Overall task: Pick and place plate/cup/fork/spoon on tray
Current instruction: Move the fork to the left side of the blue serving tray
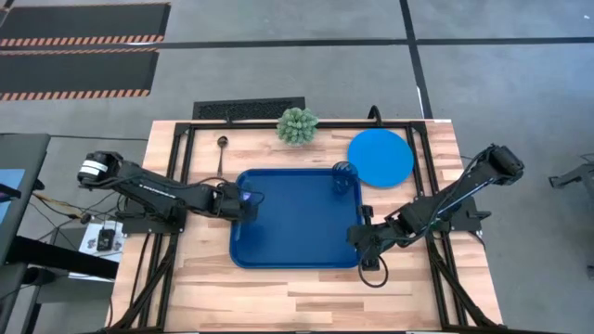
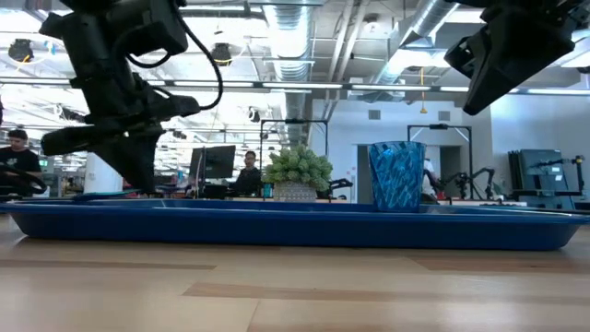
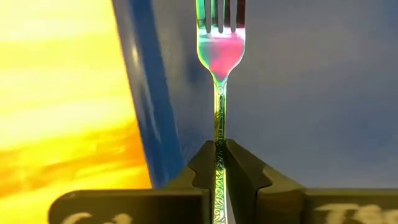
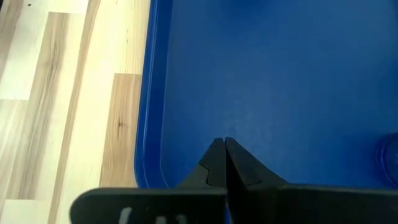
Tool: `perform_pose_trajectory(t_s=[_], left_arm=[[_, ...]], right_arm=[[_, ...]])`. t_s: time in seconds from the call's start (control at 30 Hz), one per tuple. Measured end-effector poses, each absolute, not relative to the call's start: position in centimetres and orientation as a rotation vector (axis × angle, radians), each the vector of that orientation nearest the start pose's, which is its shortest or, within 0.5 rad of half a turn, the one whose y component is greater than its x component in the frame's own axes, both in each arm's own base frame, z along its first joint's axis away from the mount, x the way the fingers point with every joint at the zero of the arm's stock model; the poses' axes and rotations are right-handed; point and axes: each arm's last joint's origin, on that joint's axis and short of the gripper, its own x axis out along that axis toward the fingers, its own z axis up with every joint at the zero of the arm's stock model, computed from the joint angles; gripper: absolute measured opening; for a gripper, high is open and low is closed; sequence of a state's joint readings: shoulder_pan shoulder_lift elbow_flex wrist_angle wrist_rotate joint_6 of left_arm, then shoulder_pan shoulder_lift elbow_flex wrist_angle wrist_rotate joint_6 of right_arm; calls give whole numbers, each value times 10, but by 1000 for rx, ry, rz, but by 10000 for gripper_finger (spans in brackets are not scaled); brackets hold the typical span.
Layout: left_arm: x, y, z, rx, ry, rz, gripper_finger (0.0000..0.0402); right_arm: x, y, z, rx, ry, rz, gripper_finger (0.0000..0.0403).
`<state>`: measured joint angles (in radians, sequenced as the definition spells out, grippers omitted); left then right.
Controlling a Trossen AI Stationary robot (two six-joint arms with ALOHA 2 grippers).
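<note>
The dark-blue tray (image 1: pixel 297 223) lies in the middle of the table. The translucent blue cup (image 1: pixel 344 176) stands upright in the tray's far right corner and also shows in the low view (image 2: pixel 398 175). The round blue plate (image 1: pixel 380 156) lies flat on the table, right of the tray's far end. The dark spoon (image 1: pixel 222 153) lies on the table beyond the tray's far left corner. My left gripper (image 1: pixel 249 199) is over the tray's left rim, shut on the fork (image 3: pixel 221 56). My right gripper (image 1: pixel 357 237) is shut and empty over the tray's near right corner. My left gripper pinches the fork's slim patterned handle (image 3: pixel 218 134) between its two fingers (image 3: pixel 202 165). The fingers come from the table's left side and lie along the fork, whose tines (image 3: pixel 221 15) point away over the tray floor. Whether the tines touch the tray, I cannot tell.
A small green plant (image 1: pixel 297 125) stands at the table's far edge, behind the tray. Bare wood lies along the near edge (image 1: pixel 297 297). People and desks show in the room beyond the table in the low view.
</note>
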<state>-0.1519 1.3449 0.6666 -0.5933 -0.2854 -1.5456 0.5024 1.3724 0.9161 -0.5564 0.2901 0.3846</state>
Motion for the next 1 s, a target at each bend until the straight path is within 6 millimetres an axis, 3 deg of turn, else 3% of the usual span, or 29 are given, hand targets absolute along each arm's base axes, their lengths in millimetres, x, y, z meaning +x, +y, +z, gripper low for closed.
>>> perform_pose_trajectory(t_s=[0.37,0.7,1.0], left_arm=[[209,-32,161,-1207,784,1153,7],[246,-32,147,-1092,943,1138,7],[247,-23,150,-1071,953,1129,6]], right_arm=[[237,111,225,-20,994,-22,6],[237,110,225,-13,989,-45,6],[237,110,225,-15,989,-45,6]])
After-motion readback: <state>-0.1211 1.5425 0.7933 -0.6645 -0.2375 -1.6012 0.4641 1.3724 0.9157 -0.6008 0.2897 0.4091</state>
